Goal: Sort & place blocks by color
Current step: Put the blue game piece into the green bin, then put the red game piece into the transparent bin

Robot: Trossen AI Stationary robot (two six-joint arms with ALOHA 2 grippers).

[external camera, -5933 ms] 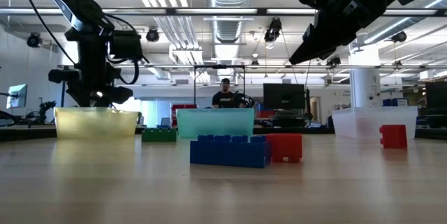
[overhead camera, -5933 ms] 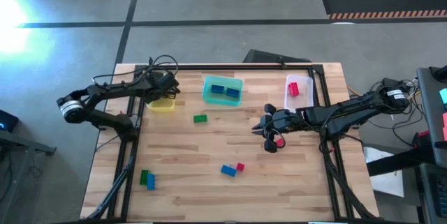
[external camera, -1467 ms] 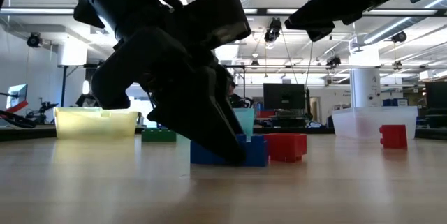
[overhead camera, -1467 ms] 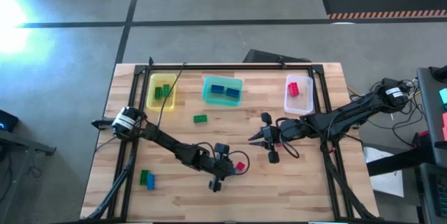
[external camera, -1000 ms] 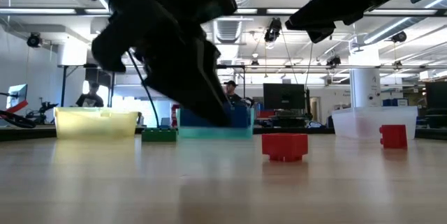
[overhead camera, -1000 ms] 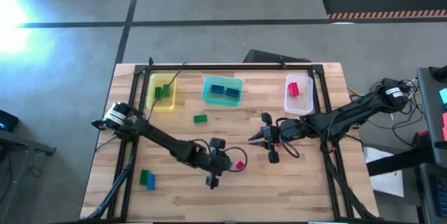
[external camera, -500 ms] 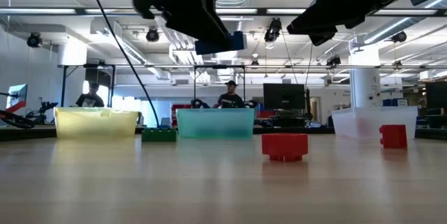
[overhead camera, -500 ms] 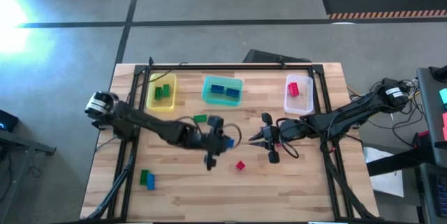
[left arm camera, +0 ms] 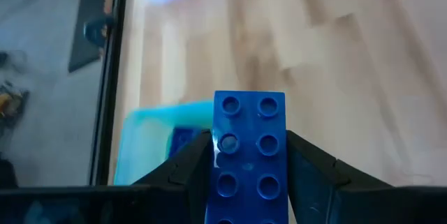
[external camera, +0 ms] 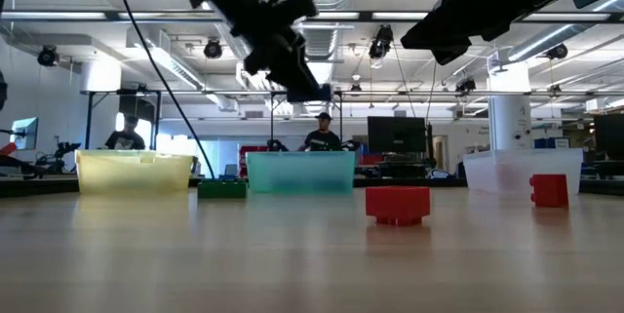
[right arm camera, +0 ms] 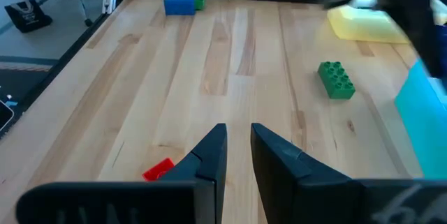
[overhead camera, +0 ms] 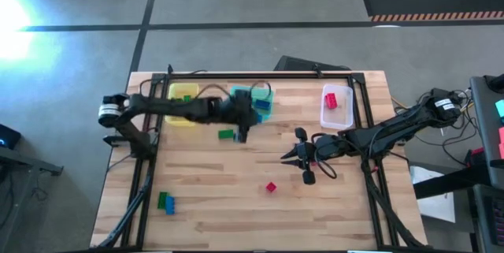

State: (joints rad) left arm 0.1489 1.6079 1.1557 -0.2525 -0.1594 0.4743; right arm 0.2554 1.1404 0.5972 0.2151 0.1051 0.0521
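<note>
My left gripper (overhead camera: 246,119) hangs high over the near edge of the teal bin (overhead camera: 253,95), shut on a blue block (left arm camera: 249,151). The teal bin (left arm camera: 157,151) lies below it with blue blocks inside. My right gripper (overhead camera: 285,156) hovers right of the table's middle, empty, its fingers (right arm camera: 216,144) a narrow gap apart. A red block (overhead camera: 271,187) lies flat on the table, as do a green block (overhead camera: 226,134) and a green and blue pair (overhead camera: 165,202). The clear bin (overhead camera: 335,105) holds a red block (overhead camera: 331,99). My left gripper pinches the blue block by its two long sides (left arm camera: 218,155), one finger on each, with the studded top facing the wrist camera. The fingers lie along the block. It is lifted clear, high above the table (external camera: 317,87).
The yellow bin (overhead camera: 183,103) stands left of the teal bin, partly under my left arm. In the low view the red block (external camera: 397,204) sits in front, with the green block (external camera: 222,188) before the bins. A black frame rail (overhead camera: 260,74) runs along the far edge. People show beyond the table.
My left gripper, shut on the blue block, has risen and carried it from the near middle of the table toward the far edge, up to the teal bin. The red block that stood beside the blue one has stayed in place.
</note>
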